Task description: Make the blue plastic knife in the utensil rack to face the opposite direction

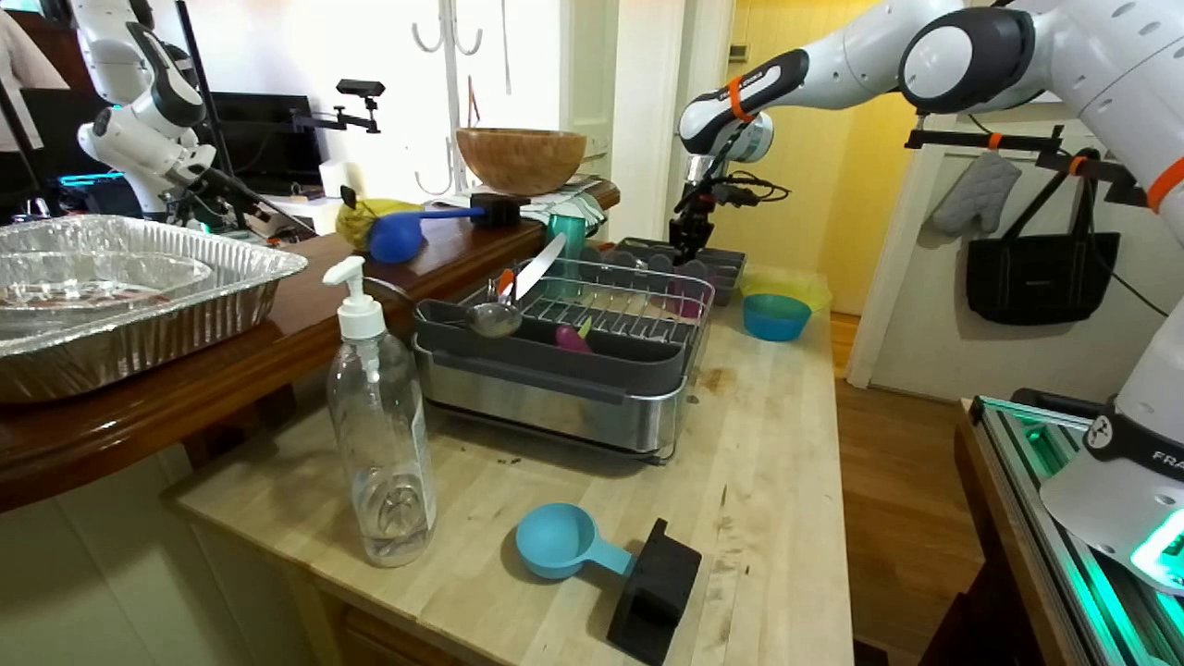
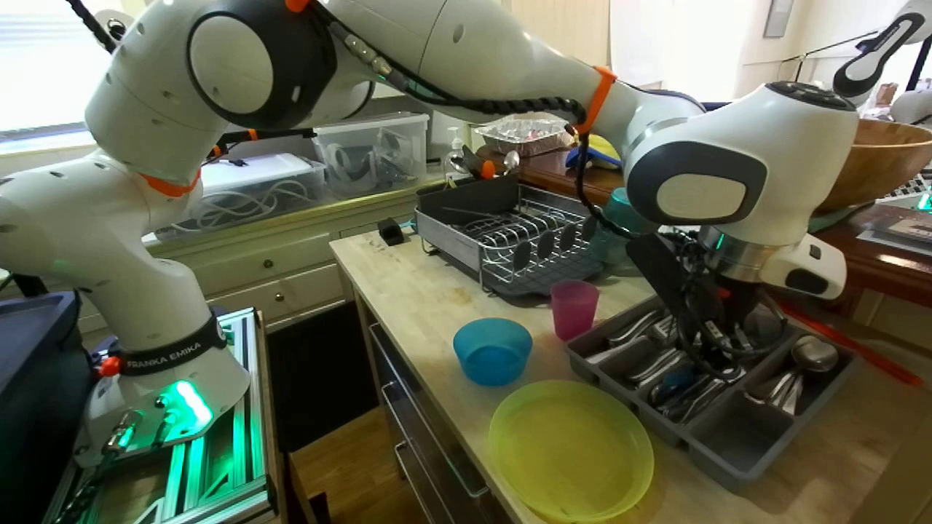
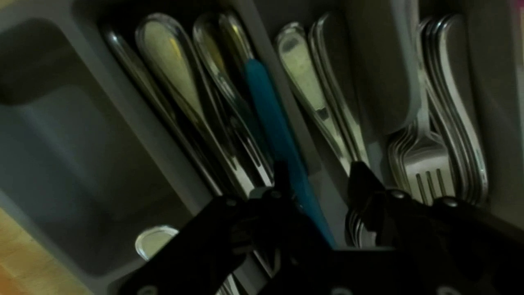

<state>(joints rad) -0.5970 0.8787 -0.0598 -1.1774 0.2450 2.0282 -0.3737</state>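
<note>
The blue plastic knife (image 3: 272,110) lies lengthwise in a cutlery-filled compartment of a grey utensil tray (image 3: 135,129), beside metal utensils and against a divider. A blue patch shows in this tray (image 2: 735,469) in an exterior view. My gripper (image 3: 321,174) is open above the tray, and the knife runs between its fingers in the wrist view, close to the left fingertip. The knife's lower end is hidden behind the gripper. My gripper (image 1: 686,245) also points down over the tray in an exterior view. The wire dish rack (image 1: 546,398) stands apart and also shows here (image 2: 455,240).
A pink cup (image 2: 574,309), a blue bowl (image 2: 494,353) and a yellow plate (image 2: 571,451) stand close to the tray. Forks (image 3: 428,164) and spoons lie in neighbouring compartments. A soap bottle (image 1: 384,444) and a light-blue scoop (image 1: 557,541) are at the table's far end from the gripper.
</note>
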